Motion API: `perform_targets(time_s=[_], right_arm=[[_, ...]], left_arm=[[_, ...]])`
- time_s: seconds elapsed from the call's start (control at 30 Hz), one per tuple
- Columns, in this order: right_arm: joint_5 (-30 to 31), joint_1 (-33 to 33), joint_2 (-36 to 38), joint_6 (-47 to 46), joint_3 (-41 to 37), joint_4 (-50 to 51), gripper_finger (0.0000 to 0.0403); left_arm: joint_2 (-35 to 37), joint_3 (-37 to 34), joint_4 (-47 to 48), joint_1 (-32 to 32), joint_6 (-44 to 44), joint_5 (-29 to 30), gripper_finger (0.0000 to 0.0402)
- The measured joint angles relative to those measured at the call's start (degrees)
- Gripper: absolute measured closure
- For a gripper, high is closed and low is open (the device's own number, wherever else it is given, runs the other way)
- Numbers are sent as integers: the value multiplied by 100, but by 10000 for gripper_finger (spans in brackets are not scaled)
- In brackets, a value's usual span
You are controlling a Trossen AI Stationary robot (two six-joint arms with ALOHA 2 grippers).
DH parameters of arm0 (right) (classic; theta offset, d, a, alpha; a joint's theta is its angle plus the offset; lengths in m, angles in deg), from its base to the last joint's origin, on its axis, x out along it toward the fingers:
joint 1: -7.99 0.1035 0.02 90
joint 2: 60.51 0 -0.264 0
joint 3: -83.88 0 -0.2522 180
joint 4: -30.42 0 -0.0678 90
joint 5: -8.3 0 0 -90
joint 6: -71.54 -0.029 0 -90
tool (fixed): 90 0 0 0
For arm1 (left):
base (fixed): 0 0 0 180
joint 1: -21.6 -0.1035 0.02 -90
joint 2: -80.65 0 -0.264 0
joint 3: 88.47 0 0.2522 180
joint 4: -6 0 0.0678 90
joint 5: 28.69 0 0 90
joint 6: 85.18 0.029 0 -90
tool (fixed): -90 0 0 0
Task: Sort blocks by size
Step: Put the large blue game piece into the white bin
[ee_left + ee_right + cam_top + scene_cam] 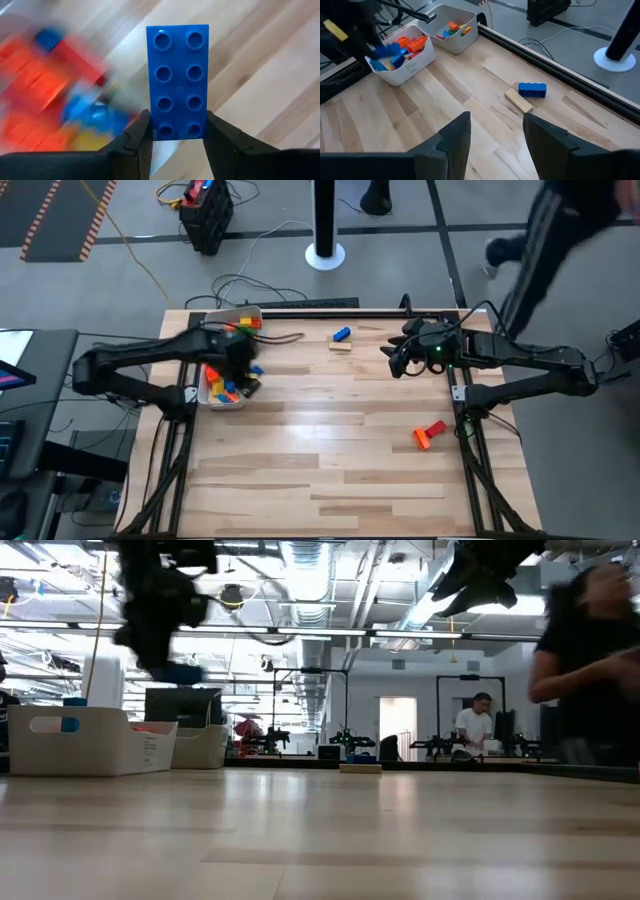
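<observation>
My left gripper (247, 368) is shut on a long blue brick (177, 75) in the air beside the nearer white tray (213, 399), which holds several red, orange, blue and yellow blocks. The farther white tray (247, 311) also holds blocks. My right gripper (398, 363) is open and empty above the table's far right part; its fingers show in the right wrist view (495, 131). A long blue block (342, 334) and a tan block (341, 345) lie flat on the table near the far edge. An orange and a red block (430, 433) lie at the right. My left gripper pinches the blue brick's two long sides between its two fingers, at one short end (176, 131). The brick sticks out forward past the fingertips, studs toward the wrist camera. In the low view it hangs below the fingers (185, 673), clear of table and tray.
A black rail (555, 65) runs along the table's far edge. A person (570, 230) moves past the far right corner, and a black pole on a white base (324, 250) stands beyond the table. Bare wood spreads over the table's middle and near half.
</observation>
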Motion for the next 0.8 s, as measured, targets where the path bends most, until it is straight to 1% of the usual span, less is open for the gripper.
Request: perform_targets(time_s=[0.07, 0.13, 0.2, 0.27, 0.43, 0.53, 0.63, 0.73, 0.8], right_arm=[[8, 2, 0, 0, 0, -18, 196], [40, 2, 0, 2, 0, -58, 196], [80, 0, -2, 13, 0, -179, 196], [131, 2, -19, 28, 0, -341, 196], [133, 2, -204, 30, 0, -544, 196], [125, 37, -396, 4, 0, -631, 196], [46, 110, -617, -2, 0, -745, 196], [-19, 139, -886, -104, 0, -845, 196], [-165, 91, -1058, -151, 0, -932, 196]], left_arm=[[277, -3, 685, -207, 41, 109, 264], [487, -35, 1173, -402, 91, 223, 259], [614, -87, 1413, -570, 92, 356, 249], [682, -124, 1465, -721, 130, 368, 233], [703, -97, 1466, -975, 316, 357, 176], [703, -97, 1461, -1024, 464, 355, 154], [703, -97, 1202, -1039, 673, 353, 148], [668, -91, 632, -1039, 817, 350, 149], [565, -83, 286, -1039, 863, 312, 152]])
